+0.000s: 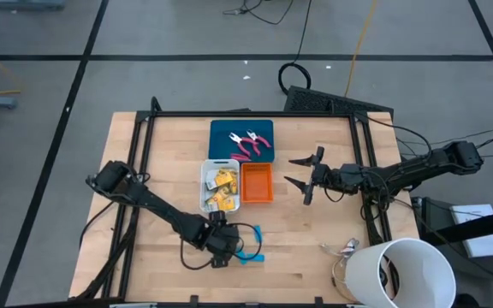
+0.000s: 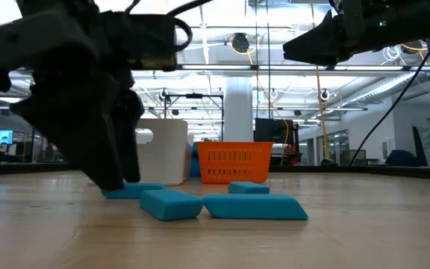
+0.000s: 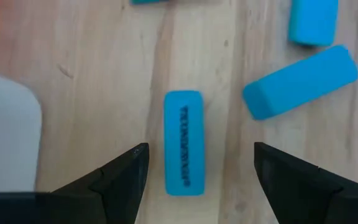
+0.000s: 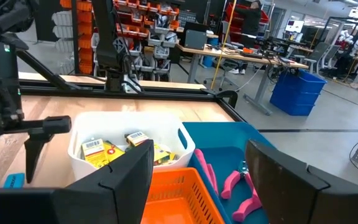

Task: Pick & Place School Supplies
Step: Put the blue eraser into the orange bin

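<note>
My left gripper (image 1: 225, 244) (image 3: 199, 146) is open and points down over the near middle of the table. Its fingers stand on either side of one blue oblong piece (image 3: 184, 143) that lies flat on the wood, without touching it. Several more blue pieces (image 3: 300, 81) (image 2: 256, 207) lie flat close by. Yellow pieces (image 4: 104, 149) lie in the white tray (image 1: 205, 190). Three pink-handled tools (image 1: 248, 143) lie in the teal tray (image 1: 222, 133). My right gripper (image 1: 288, 169) (image 4: 199, 146) is open and hangs in the air right of the orange tray (image 1: 257, 182).
The three trays sit together at the table's middle and far middle. A big white cup (image 1: 409, 274) lies at the near right corner, with a crumpled clear wrapper (image 1: 341, 251) beside it. A dark frame (image 1: 362, 154) runs around the tabletop. Bare wood lies near the blue pieces.
</note>
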